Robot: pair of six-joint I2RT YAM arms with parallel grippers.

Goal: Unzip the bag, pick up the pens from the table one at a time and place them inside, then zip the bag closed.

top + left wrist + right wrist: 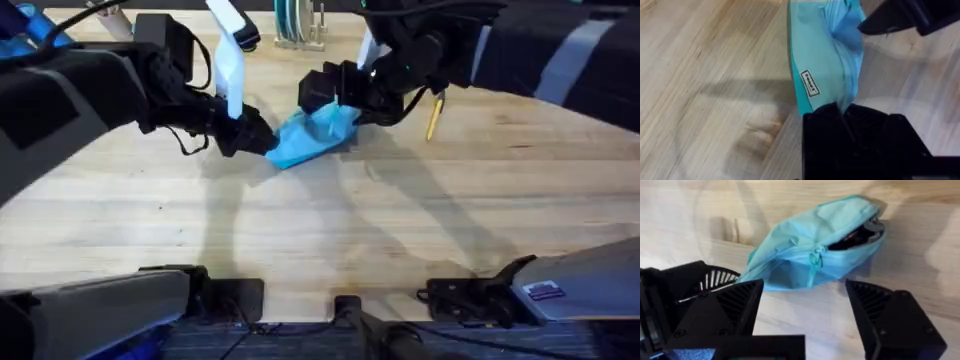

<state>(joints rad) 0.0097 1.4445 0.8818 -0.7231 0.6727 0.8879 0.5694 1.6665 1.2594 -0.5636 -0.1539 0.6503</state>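
Observation:
The light blue bag [312, 135] lies crumpled at the middle of the table [330, 230]. My left gripper [256, 138] is shut on the bag's left end, and the left wrist view shows the bag [822, 65] pinched between the fingers [840, 117]. My right gripper [330, 98] hovers at the far right end of the bag, open. In the right wrist view its fingers [735, 305] stand wide apart just short of the bag [805, 255], whose mouth [857, 236] gapes with dark things inside. A yellow pen [433, 116] lies to the right of the bag.
A rack [298, 30] stands at the table's far edge behind the bag. The arms' bases [200, 295] sit along the near edge. Bare wood stretches between the bag and the bases.

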